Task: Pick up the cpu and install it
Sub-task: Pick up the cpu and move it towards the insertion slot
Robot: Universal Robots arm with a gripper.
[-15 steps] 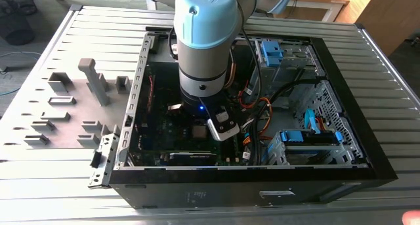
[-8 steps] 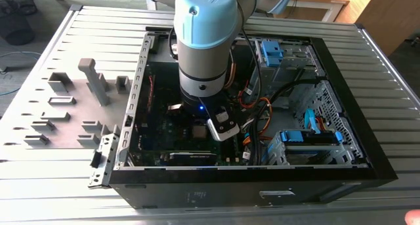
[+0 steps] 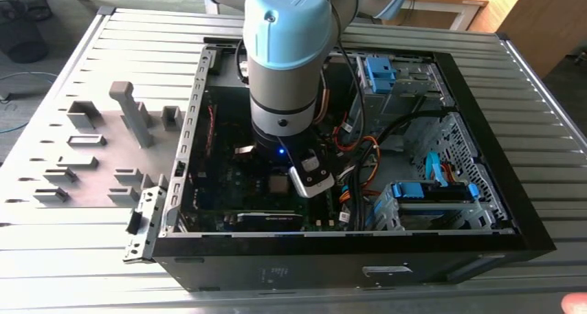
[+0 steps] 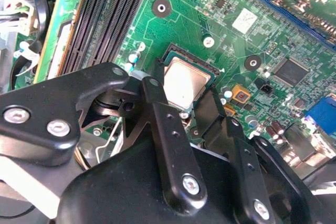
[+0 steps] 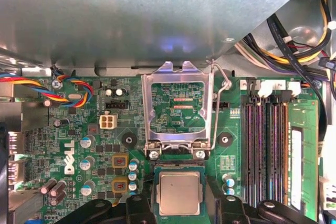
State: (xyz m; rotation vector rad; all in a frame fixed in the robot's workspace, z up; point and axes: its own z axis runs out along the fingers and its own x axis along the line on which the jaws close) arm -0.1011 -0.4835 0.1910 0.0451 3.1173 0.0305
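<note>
Well off to the exterior view's left of the fingers (image 5: 140, 205), grey holder frames (image 3: 82, 141) are standing on the slatted table (image 3: 541, 121); nearer in, the open computer case (image 3: 348, 255) is lying on that table and the arm (image 3: 284, 66) is reaching straight down into it; off to the exterior view's right of the fingers, orange cables (image 3: 367, 156) are curving across the case floor and blue drive brackets (image 3: 381, 70) are sitting along the far wall. In both wrist views the gripper (image 5: 181, 199) is hanging just over the green motherboard (image 5: 231, 161) with its two black fingers closed on the cpu, one on either side of it; the cpu (image 5: 178, 192) is lying flat in the socket between the fingers, silver-grey top facing up. Just beyond the fingertips, the metal socket bracket (image 5: 178, 72) is standing flipped open, its wire lever (image 5: 218, 108) swung up alongside it; outside one finger, the long black memory slots (image 5: 262, 150) are running parallel to it; outside the other finger, small capacitors are dotting the board and a bundle of coloured wires (image 5: 73, 90) is plugging in farther away.
</note>
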